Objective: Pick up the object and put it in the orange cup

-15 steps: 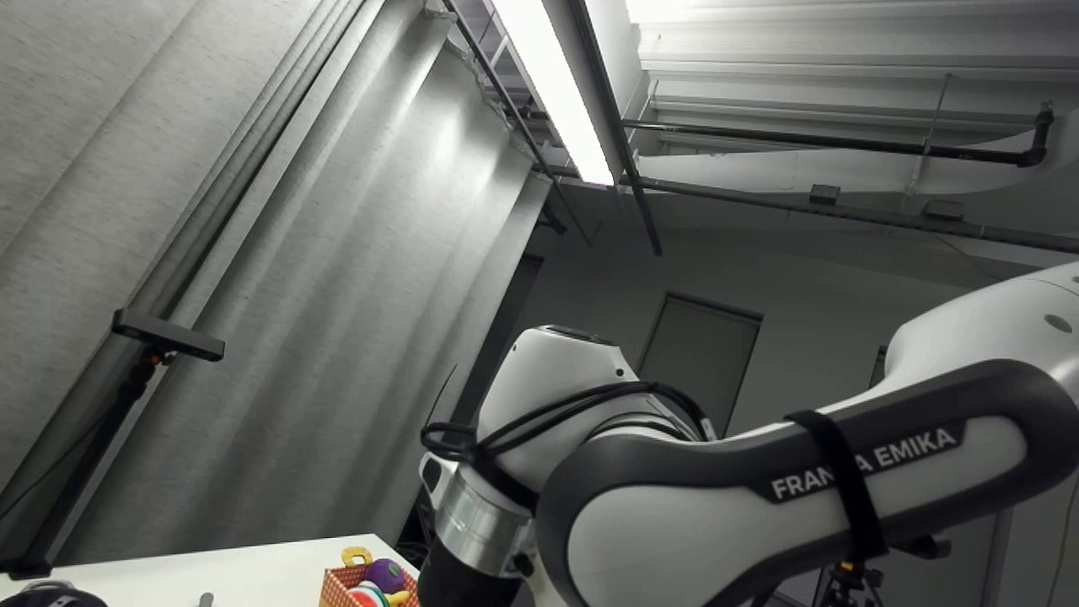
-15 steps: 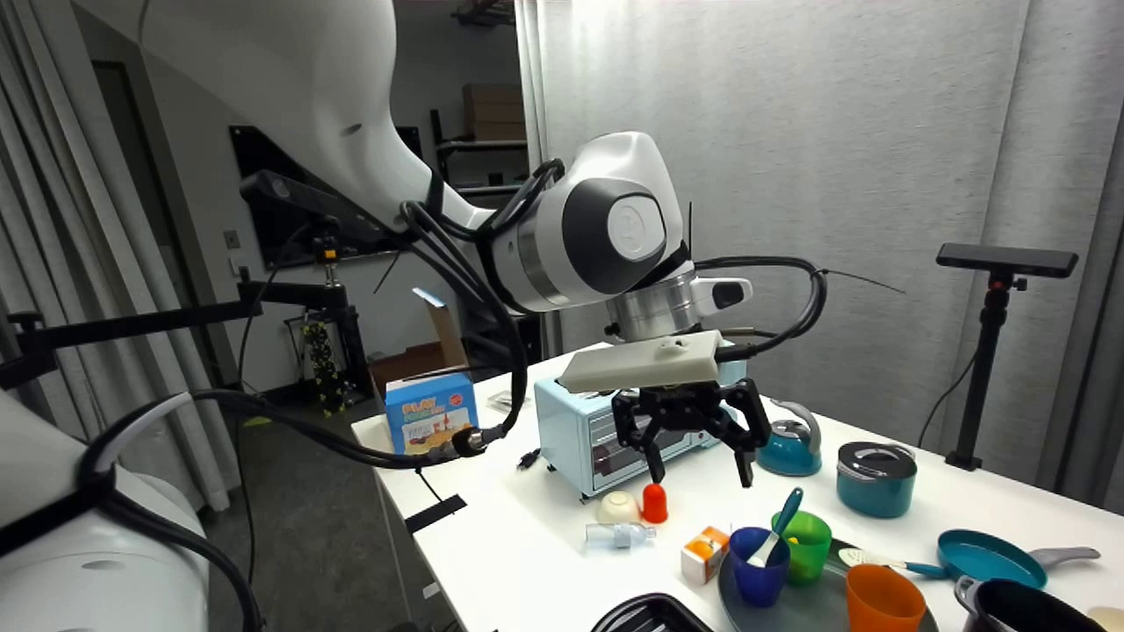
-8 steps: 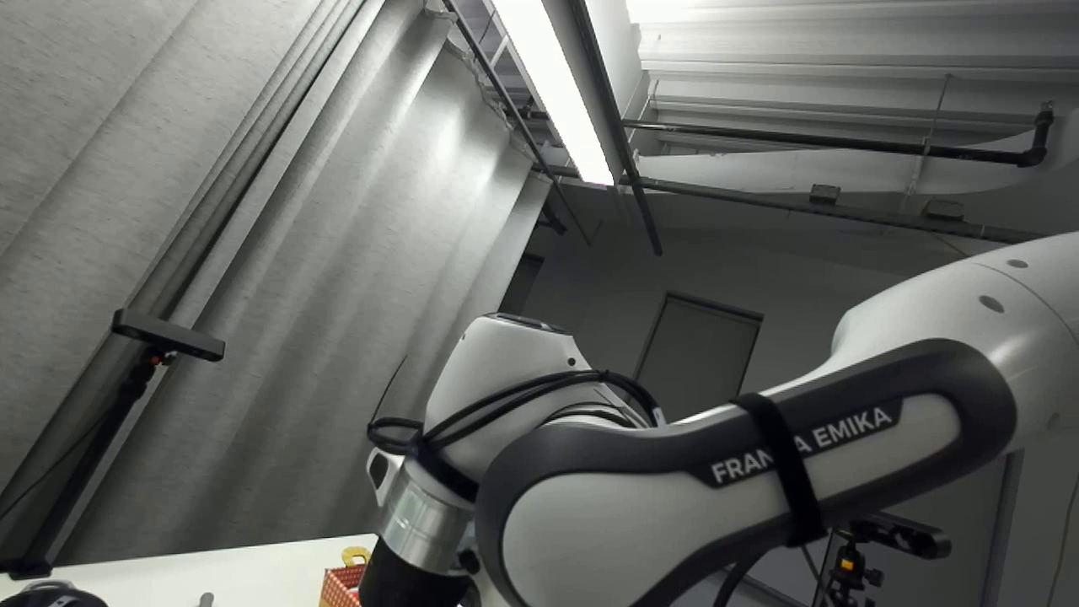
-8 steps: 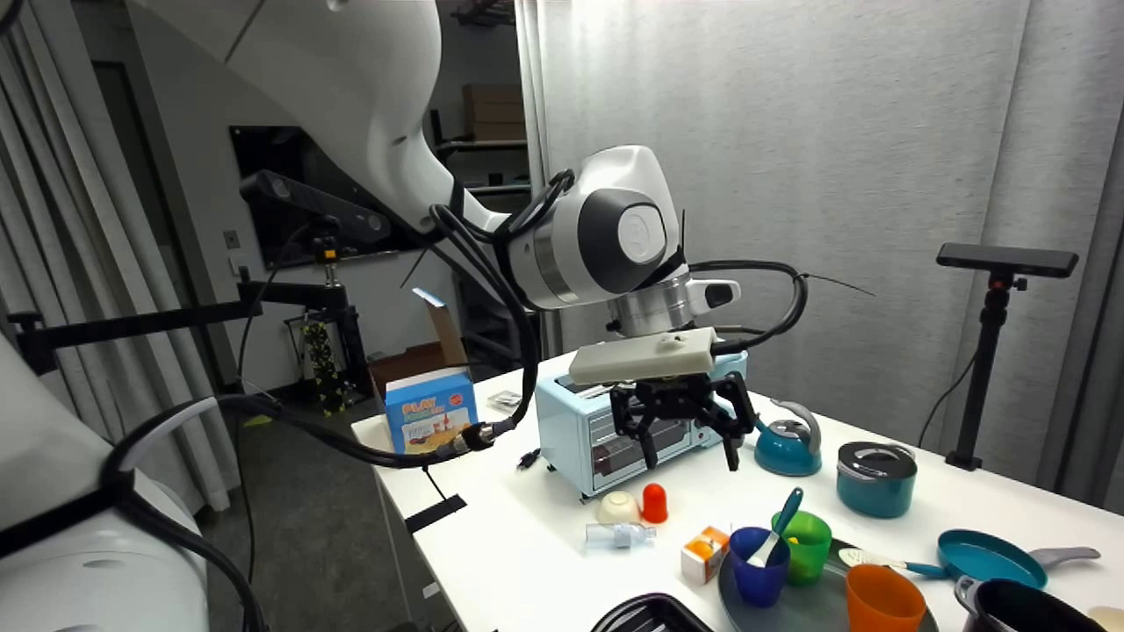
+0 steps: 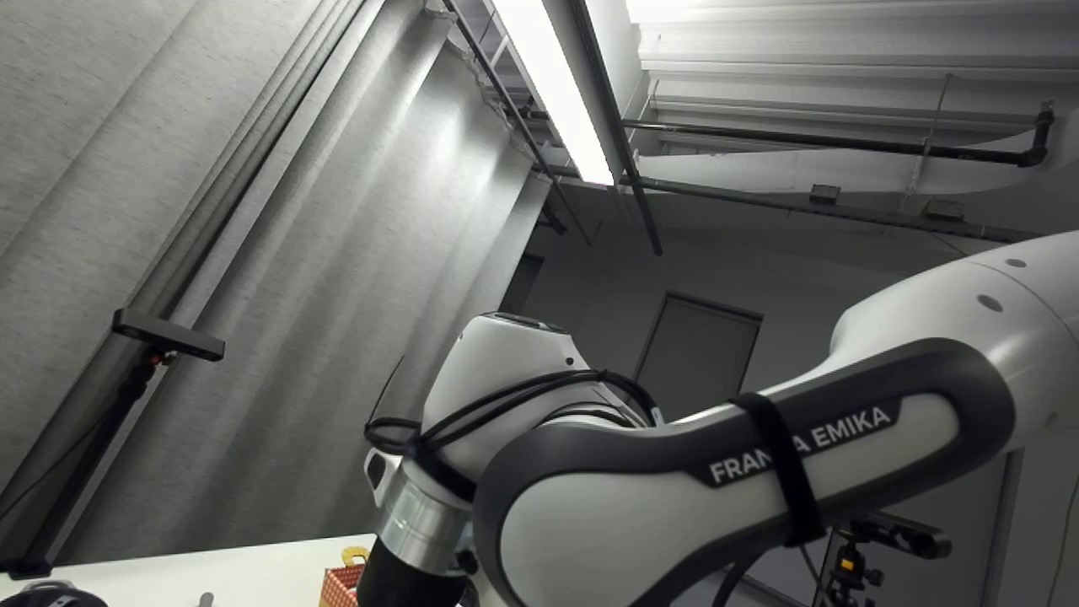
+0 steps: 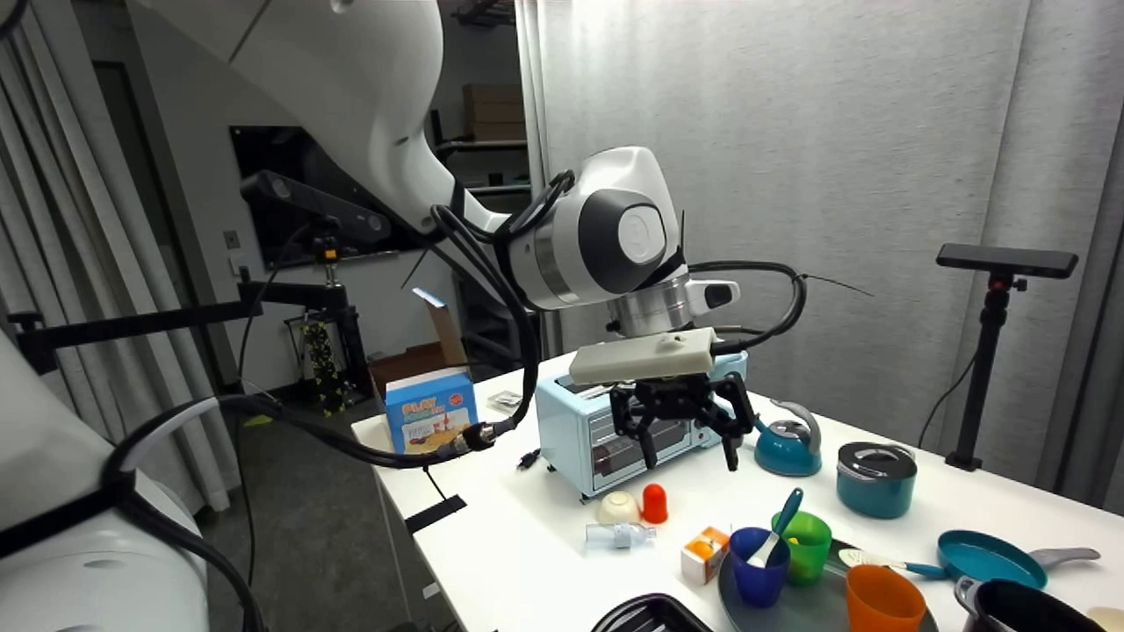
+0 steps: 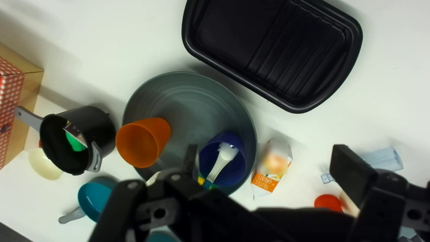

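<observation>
My gripper hangs above the table, jaws wide apart with nothing between them. The orange cup stands on a grey plate, also seen in the wrist view as an orange cup. Which thing is "the object" cannot be told. Candidates are the teal-handled white utensil leaning in a blue cup, and a small orange-and-white carton beside the plate. In the wrist view the carton lies below the gap between the fingers. The fingertips are out of view in an exterior view showing the arm.
Close by the blue cup stands a green cup. A black tray, black pot, teal pan, clear bottle, red piece and cream bowl lie around. Behind the gripper is a blue toaster oven.
Over the second, my arm has shifted slightly, the gripper rising a little and drifting left in an exterior view. It is almost still since half a second ago. The jaws stay apart.
</observation>
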You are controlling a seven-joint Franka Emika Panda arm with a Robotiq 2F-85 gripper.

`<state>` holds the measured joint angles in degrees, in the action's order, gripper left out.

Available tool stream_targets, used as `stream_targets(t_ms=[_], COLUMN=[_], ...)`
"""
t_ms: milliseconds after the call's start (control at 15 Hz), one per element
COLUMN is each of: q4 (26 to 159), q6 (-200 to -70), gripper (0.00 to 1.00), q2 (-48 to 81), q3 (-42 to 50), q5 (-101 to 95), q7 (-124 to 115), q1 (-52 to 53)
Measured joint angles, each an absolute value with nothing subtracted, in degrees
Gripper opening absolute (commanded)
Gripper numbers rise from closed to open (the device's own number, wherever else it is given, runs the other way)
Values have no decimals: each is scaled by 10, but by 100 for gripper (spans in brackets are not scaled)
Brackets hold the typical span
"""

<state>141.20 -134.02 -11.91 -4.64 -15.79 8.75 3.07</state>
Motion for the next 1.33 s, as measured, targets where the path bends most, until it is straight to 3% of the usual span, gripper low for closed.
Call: stream_targets(t_ms=[1333], q4=[1305], q6=[-1396], gripper=[100], q2=[34], q3=[-61], q5=[-131], q7=[88], q1=[47])
